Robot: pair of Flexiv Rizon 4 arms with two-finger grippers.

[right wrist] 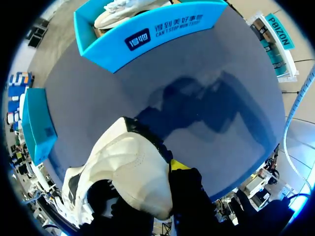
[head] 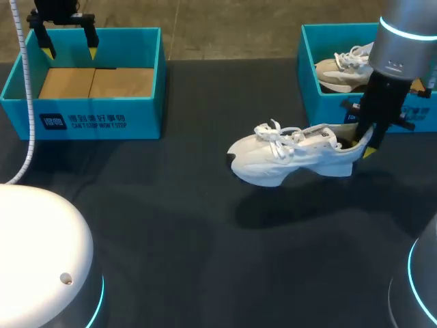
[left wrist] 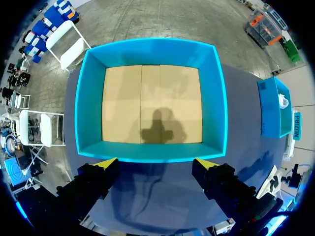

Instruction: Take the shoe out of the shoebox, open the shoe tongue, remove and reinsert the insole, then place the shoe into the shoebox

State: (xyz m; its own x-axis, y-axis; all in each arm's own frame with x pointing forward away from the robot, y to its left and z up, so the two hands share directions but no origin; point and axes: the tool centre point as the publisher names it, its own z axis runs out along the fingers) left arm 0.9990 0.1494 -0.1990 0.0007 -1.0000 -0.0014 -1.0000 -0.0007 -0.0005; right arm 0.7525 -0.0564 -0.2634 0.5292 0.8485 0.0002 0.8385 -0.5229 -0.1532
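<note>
Clamped right end effector (head: 360,145) on the heel of the white shoe (head: 293,160), one finger inside the collar; held it clear of the dark worktop (head: 205,225), toe dark-tipped, laces loose, near the right shoebox (head: 311,75). Hung left end effector (head: 69,51) open over the left shoebox (head: 102,119).

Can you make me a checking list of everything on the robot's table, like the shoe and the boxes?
Surface: dark table, no spills seen.
Job's things: white shoe outside the boxes; left shoebox holds only its cardboard floor; right shoebox holds a second shoe.
Clutter: nothing seen.
Tools: left tool open above the left shoebox; right tool shut on the shoe's heel.
Cables: white cable hanging down by the left shoebox.
Surroundings: nobody reaches over the table.
</note>
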